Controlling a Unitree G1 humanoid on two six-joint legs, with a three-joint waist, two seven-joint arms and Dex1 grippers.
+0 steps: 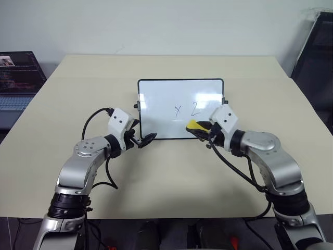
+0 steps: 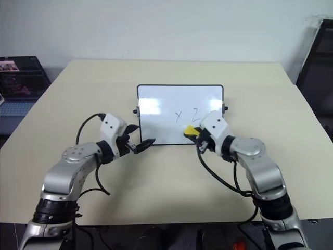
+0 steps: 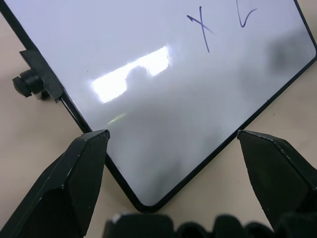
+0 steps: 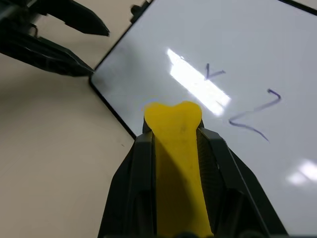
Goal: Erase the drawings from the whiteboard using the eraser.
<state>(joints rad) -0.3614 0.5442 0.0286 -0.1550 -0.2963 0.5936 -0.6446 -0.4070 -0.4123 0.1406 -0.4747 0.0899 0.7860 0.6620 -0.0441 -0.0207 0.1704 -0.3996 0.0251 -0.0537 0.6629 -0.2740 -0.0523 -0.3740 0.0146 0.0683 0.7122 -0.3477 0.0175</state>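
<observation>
Board: the small glossy white whiteboard with thin black frame [image 1: 156, 104] stands propped, tilted back, near the middle of the beige table [image 1: 171, 177].
Marks: the thin dark marker drawings [image 1: 186, 109], an "x" and a "z"-like stroke, sit on the right half of the whiteboard, not wiped.
Eraser: the small bright yellow eraser block [image 4: 176, 163] is in front of the lower right part of the whiteboard, just below the drawings; I cannot tell if it touches the surface.
Right gripper [image 1: 200, 130]: its jaws are clamped on the eraser, one black finger on each long side.
Left gripper [image 3: 173, 163]: its jaws stand apart around the lower left corner of the whiteboard, holding nothing.
Handling, as I judge: the eraser looks light and a little soft, so the grip by its sides suits it. The whiteboard looks light and slippery and may slide or tip under a wipe, so the left gripper should take the frame at that corner.
Views: the right wrist view shows the grip on the eraser; the head views show the whole table layout.
</observation>
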